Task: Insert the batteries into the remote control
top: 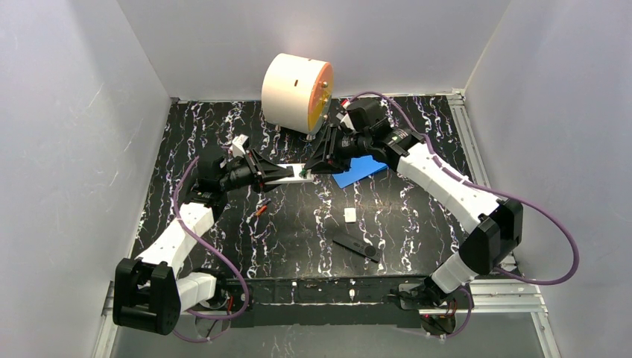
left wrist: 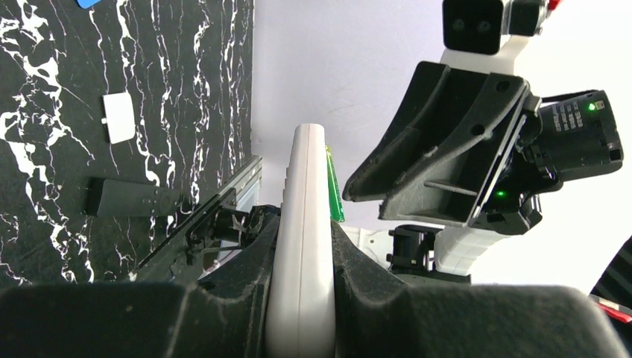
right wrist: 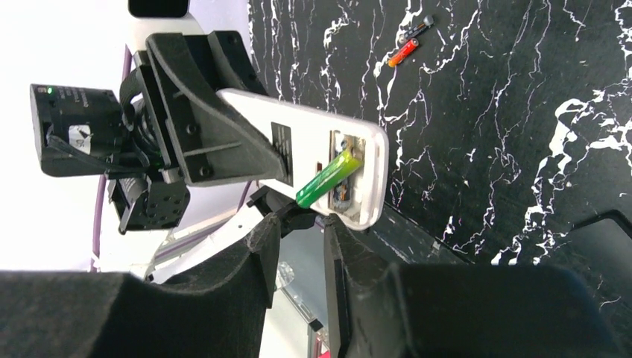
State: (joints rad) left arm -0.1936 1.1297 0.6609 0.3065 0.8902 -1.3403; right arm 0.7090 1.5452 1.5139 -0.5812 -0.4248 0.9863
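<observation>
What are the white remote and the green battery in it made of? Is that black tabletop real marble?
White remote: likely hard plastic, a smooth matte moulded shell. Green battery: probably metal under a glossy wrap that catches light. Tabletop: black with white marble-like veins, flat and even, perhaps a printed surface; real stone cannot be confirmed.

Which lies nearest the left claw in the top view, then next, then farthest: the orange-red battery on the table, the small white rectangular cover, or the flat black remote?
1. Orange-red cylindrical battery, on the table just on the near side of the left claw.
2. Small white rectangular cover, right of centre.
3. Flat black remote, farther right, closest to the arm bases.
</observation>
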